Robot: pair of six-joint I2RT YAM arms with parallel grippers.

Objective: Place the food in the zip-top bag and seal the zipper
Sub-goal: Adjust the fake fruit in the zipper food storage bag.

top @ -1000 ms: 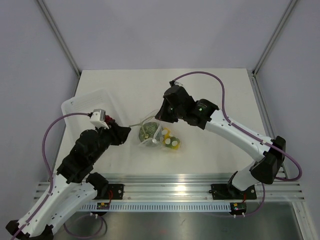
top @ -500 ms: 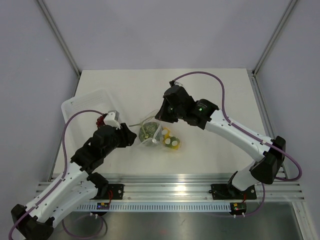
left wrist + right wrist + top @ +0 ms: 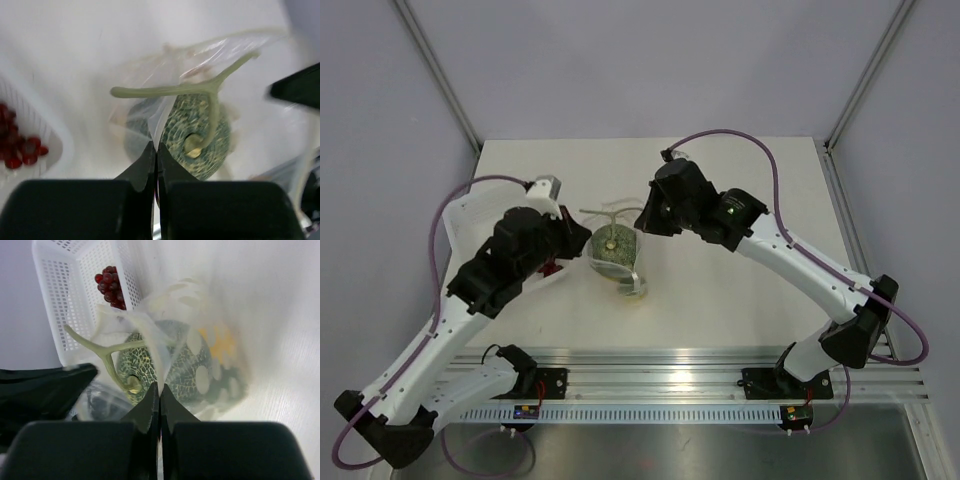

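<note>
The clear dotted zip-top bag (image 3: 620,268) hangs between my two grippers above the table. The grey-green round fruit (image 3: 613,249) sits in it at the top, and its thin stem (image 3: 605,213) pokes out of the open mouth. The yellow ball (image 3: 631,291) lies below it in the bag. My left gripper (image 3: 583,243) is shut on the bag's mouth edge (image 3: 161,131) on the left. My right gripper (image 3: 642,222) is shut on the opposite mouth edge (image 3: 159,365). The fruit (image 3: 200,142) is in the middle of the left wrist view. The right wrist view shows the fruit (image 3: 172,371) and the ball (image 3: 218,342).
The white rigid tray (image 3: 470,215) stands at the left, partly under my left arm, and holds dark red grapes (image 3: 111,286). The grapes also show in the left wrist view (image 3: 17,150). The tray's wall (image 3: 60,300) is close to the left of the bag.
My left arm has swung forward and up and closed on the bag's left edge. The bag already hung from my right gripper and now hangs upright, with the fruits stacked in it.
</note>
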